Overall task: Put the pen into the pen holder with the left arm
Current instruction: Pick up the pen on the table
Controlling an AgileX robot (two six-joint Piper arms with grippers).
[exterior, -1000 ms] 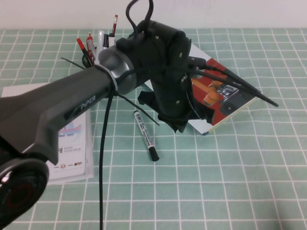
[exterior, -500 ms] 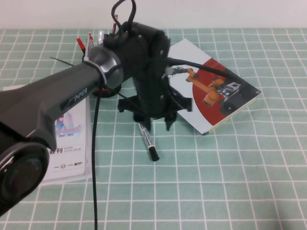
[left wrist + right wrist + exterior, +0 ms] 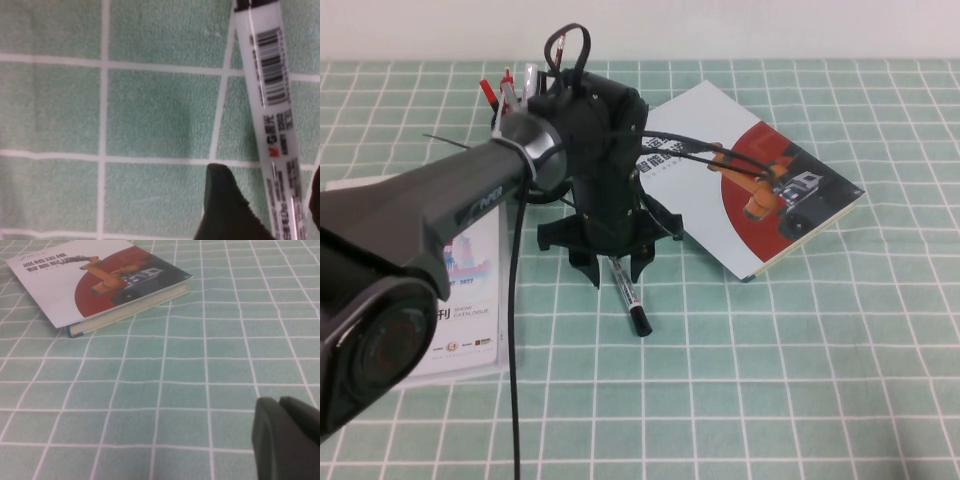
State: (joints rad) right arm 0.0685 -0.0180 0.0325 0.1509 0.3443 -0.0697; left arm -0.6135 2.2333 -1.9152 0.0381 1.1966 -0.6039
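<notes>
- Your left gripper (image 3: 617, 268) hangs low over the pen (image 3: 626, 294), jaws spread, one finger to each side of the barrel, gripping nothing.
- The pen lies flat on the table (image 3: 800, 340), just near of centre: white barrel with a barcode and small black print, black at one end, the black end poking out toward you.
- Half a second ago the left arm (image 3: 470, 200) stood further right and its jaws further from you; it has come left and nearer, onto the barrel.
- The pen holder (image 3: 525, 120), far left, is mostly hidden behind the arm; red pens (image 3: 500, 88) show.
- A book (image 3: 750, 180) lies right of the arm.
- Your right gripper (image 3: 287, 440) hovers near the table, cut off; it is shut on nothing.
</notes>
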